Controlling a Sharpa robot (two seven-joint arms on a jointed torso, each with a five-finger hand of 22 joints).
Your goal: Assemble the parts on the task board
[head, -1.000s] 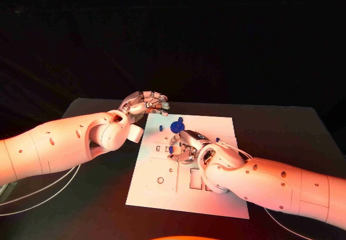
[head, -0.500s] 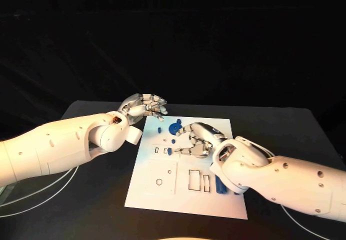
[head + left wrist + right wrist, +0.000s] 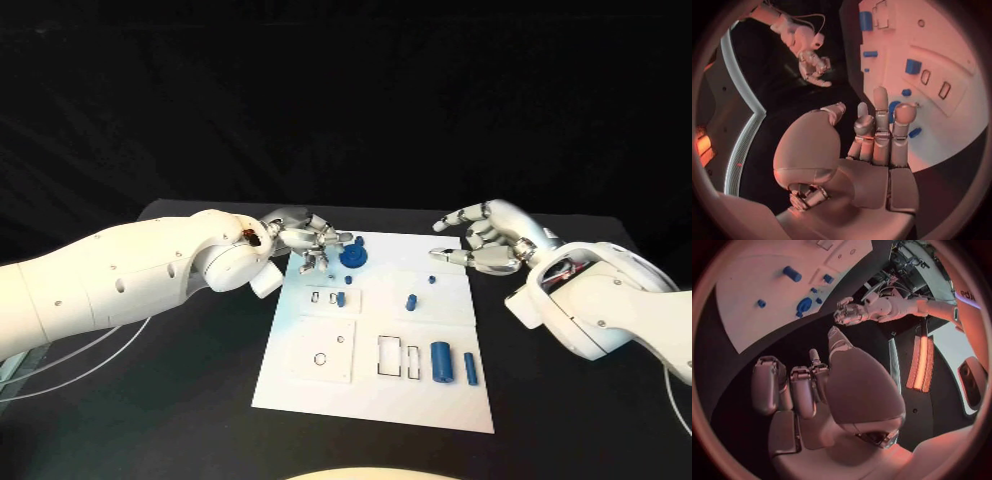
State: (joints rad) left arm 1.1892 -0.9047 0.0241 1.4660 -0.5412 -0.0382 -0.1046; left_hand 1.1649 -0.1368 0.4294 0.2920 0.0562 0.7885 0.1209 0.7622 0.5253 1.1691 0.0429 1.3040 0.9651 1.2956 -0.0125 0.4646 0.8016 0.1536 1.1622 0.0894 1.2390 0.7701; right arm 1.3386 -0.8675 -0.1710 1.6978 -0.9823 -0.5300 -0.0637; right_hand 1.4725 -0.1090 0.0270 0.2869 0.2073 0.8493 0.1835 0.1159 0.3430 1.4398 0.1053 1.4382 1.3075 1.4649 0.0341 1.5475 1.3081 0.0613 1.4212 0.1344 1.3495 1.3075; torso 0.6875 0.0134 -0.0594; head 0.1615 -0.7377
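1. Head view: the task board point(image 3: 325, 385) lies mid-table. The left hand point(image 3: 307, 238) sits at the board's far-left corner, fingers curled; whether it holds anything cannot be told. The right hand point(image 3: 486, 241) hovers off the board's far-right corner, fingers spread, holding nothing. A round blue part point(image 3: 355, 258) lies near the far edge, several blue cylinders point(image 3: 453, 361) and pegs nearer.

2. Left wrist view: the left hand's point(image 3: 856, 150) fingers stand together, nothing visible between them.

3. Right wrist view: the right hand point(image 3: 826, 390) is empty over the black table point(image 3: 767, 347).
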